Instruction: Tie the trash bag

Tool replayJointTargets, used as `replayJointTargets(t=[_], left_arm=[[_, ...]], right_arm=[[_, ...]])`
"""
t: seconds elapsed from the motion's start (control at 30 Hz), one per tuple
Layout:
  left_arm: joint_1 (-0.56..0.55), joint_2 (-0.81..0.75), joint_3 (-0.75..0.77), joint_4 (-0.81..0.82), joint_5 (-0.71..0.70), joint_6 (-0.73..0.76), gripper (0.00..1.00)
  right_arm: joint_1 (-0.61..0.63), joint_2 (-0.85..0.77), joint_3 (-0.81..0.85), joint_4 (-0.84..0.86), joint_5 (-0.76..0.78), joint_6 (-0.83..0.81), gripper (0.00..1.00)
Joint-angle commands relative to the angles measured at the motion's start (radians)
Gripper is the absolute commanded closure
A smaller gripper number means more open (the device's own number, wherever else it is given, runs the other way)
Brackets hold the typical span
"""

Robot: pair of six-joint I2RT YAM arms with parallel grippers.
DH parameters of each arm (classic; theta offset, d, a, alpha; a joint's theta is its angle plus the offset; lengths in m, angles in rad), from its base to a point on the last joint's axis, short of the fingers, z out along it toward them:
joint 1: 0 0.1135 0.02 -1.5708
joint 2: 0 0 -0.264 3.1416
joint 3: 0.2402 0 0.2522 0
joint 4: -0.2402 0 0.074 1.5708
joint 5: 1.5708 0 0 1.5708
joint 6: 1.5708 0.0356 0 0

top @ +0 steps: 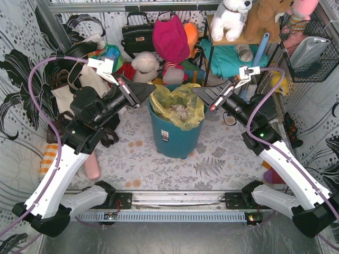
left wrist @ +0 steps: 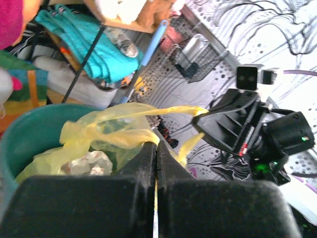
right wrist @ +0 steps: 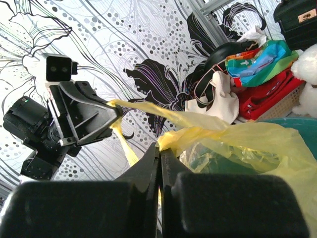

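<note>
While the trash bag (top: pixel 177 103) sits in the teal bucket (top: pixel 172 137) at the middle of the table, its rim folded out over the bucket's lip and crumpled paper (top: pixel 180 112) showing inside, I have a pinch on it from both sides. The left gripper (top: pixel 150 91) is clenched on a yellow strip at the bag's left edge. The right gripper (top: pixel 196 91) is clenched on a matching strip at the right. In each wrist view a thin twisted ear of plastic runs across to the other arm's fingertips.

My worry is the film. It is thin and crinkly, and the ears look short, so pulling them apart or upward too hard could tear one or slide it out of the jaws. I also judge that a hard upward pull might lift the bag or tip the bucket. Crossing the ears brings my two grippers close above the opening, where they could knock together.

Room is tight at the back, with soft toys (top: pixel 159 66) just behind the bucket, a shelf (top: pixel 233 39) and a wire basket (top: pixel 312 53) to the right, and handbags (top: pixel 79 79) to the left. The bare table (top: pixel 217 164) in front of the bucket gives me the most room.
</note>
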Motion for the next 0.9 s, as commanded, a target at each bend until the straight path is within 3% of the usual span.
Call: replayJointTargets(t=[0.0, 0.13, 0.37, 0.53, 0.63, 0.73, 0.87], left_arm=[[0.013, 0.01, -0.018, -0.059, -0.092, 0.024, 1.0], [0.015, -0.017, -0.096, -0.036, -0.027, 0.007, 1.0], [0.015, -0.088, -0.219, 0.082, 0.262, 0.014, 1.0], [0.015, -0.111, -0.25, 0.029, 0.489, 0.104, 1.0], [0.015, -0.139, -0.265, 0.037, 0.542, 0.121, 1.0], [0.016, -0.159, -0.267, 0.153, 0.573, 0.076, 1.0], [0.016, -0.139, -0.171, 0.199, 0.516, 0.09, 1.0]], right_arm=[[0.006, -0.01, -0.025, 0.046, 0.013, 0.004, 1.0], [0.007, -0.05, -0.107, 0.028, 0.031, 0.03, 1.0], [0.007, -0.141, -0.208, -0.012, 0.014, 0.05, 1.0], [0.007, -0.202, -0.257, -0.066, -0.045, 0.063, 1.0], [0.007, -0.241, -0.275, -0.078, -0.051, 0.077, 1.0], [0.009, -0.251, -0.254, -0.074, -0.031, 0.072, 1.0], [0.008, -0.199, -0.171, -0.072, 0.003, 0.043, 1.0]])
